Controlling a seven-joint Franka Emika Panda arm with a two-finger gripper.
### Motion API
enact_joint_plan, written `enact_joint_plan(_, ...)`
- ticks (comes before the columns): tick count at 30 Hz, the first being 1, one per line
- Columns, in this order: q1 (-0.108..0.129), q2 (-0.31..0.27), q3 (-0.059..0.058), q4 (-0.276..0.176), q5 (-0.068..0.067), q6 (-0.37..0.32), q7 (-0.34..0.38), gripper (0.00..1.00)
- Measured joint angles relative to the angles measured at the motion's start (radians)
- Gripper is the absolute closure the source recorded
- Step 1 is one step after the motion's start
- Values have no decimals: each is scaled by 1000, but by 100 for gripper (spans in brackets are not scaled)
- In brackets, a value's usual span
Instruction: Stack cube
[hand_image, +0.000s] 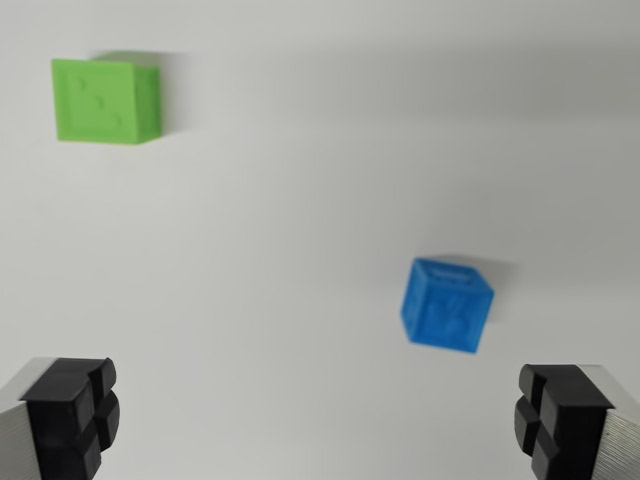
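Blue cube (447, 304): it sat on the white surface (300, 200) toward the wrist view's right, above and slightly inside my right finger, touching neither pad; it was turned a little so one corner edge faced my camera, and raised marks showed on its faces, too blurred to read
My gripper (316, 418): I held it wide open with nothing between the jaws; it was not in contact with either cube
My fingers (70, 415): black pads on silver bodies, one in each bottom corner of the wrist view, closest to the camera
Green cube (106, 100): it lay farthest off, in the upper left of the wrist view, well apart from the blue cube, resting flat on the surface with a soft shadow behind it
White surface: plain and bare between the two cubes
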Motion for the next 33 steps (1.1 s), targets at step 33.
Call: enact_joint_plan(33, 15, 36, 11, -2, 0, 34, 28, 0)
